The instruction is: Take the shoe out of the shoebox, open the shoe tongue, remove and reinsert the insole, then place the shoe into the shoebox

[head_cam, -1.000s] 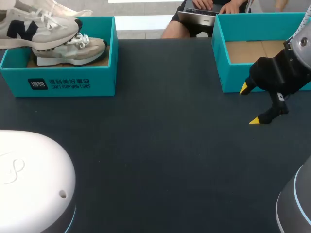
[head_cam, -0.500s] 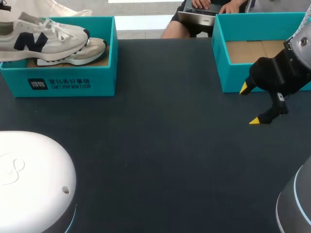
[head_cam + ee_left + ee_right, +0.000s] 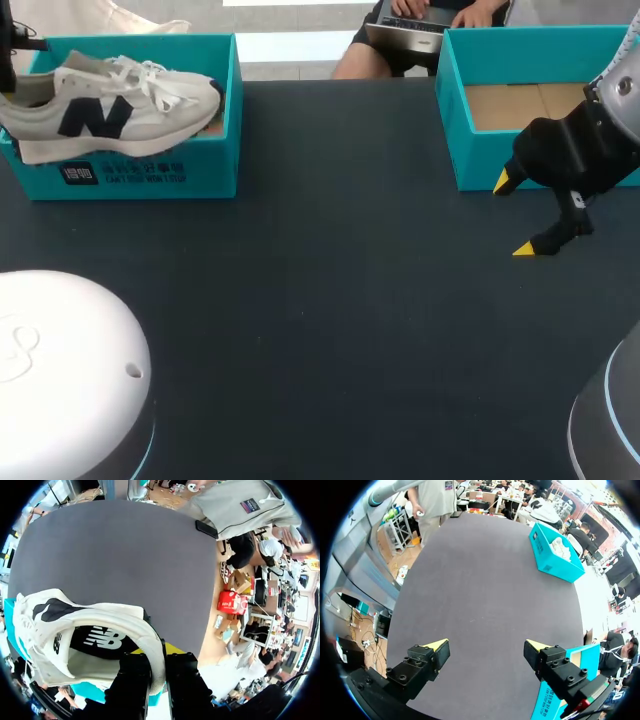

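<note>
Head view: the white-and-grey lace-up sneaker [image 3: 110, 105] with a dark side logo hangs over the front wall of the open teal cardboard shoebox [image 3: 232, 110] at the desk's far left. It sits partly out of the box, toe toward the middle. My left arm comes in at the picture's edge by the heel, and the left claw itself is barely in view here. The right claw [image 3: 514, 216] hovers just in front of the second teal cardboard box [image 3: 452, 130] on the right. It is parked clear, probably so it can take the sneaker for the tongue and insole steps.

Left wrist view: the left claw [image 3: 157, 665] is clenched on the sneaker [image 3: 75, 630], pinching the heel collar with one finger inside and one outside. That grip keeps the opening and laces free. The shoebox [image 3: 90, 692] shows just under the sole, with the dark matte desk [image 3: 125, 550] beyond. I judge this is the take-out step, not yet set down.

Right wrist view: the right claw [image 3: 486, 647] is released, fingers spread wide over bare desk [image 3: 485, 580], nothing between them. The shoebox [image 3: 555, 555] is well apart across the desk. There is something pale inside it, possibly a second shoe, too small to tell.
</note>
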`<state>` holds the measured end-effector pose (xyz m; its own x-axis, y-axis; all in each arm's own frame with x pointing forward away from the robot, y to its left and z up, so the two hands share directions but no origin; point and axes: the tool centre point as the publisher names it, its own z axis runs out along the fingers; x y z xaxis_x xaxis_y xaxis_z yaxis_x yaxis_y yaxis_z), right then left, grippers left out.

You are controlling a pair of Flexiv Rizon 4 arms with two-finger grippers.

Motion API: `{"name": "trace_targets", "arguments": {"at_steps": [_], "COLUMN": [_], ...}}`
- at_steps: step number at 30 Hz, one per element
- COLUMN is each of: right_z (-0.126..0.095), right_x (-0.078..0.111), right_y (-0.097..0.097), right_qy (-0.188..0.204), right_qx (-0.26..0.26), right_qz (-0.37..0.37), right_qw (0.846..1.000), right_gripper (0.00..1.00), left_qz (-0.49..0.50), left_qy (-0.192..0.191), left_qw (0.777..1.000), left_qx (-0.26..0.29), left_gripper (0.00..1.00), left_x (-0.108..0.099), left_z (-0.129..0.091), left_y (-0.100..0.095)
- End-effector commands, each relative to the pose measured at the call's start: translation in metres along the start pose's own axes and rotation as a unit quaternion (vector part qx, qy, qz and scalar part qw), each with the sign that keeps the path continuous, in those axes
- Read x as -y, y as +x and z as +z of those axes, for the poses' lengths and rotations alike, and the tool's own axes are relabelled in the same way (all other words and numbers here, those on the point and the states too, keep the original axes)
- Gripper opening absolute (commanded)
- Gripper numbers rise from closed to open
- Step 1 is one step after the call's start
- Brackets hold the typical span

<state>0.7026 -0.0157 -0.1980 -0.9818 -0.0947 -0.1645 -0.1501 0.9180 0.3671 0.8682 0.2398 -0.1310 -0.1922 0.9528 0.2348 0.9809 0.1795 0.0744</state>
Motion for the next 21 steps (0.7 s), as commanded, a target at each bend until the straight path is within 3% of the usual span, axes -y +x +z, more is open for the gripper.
{"name": "trace_targets", "arguments": {"at_steps": [1,17,21], "right_z": [0.001,0.001,0.001], "right_x": [0.000,0.000,0.000], "right_y": [-0.001,-0.001,-0.001], "right_qy": [0.001,0.001,0.001], "right_qx": [0.000,0.000,0.000], "right_qz": [0.000,0.000,0.000], "right_qw": [1.000,1.000,1.000], "right_gripper": [1.00,1.00,1.00], "left_qz": [0.013,0.109,0.109], "left_qy": [-0.052,-0.001,-0.001], "left_qw": [0.999,0.993,0.993], "left_qx": [-0.003,0.046,0.046], "left_gripper": [0.00,0.00,0.00], "left_x": [0.046,0.128,0.128], "left_z": [-0.001,0.002,0.002], "left_y": [-0.016,-0.087,-0.087]}}
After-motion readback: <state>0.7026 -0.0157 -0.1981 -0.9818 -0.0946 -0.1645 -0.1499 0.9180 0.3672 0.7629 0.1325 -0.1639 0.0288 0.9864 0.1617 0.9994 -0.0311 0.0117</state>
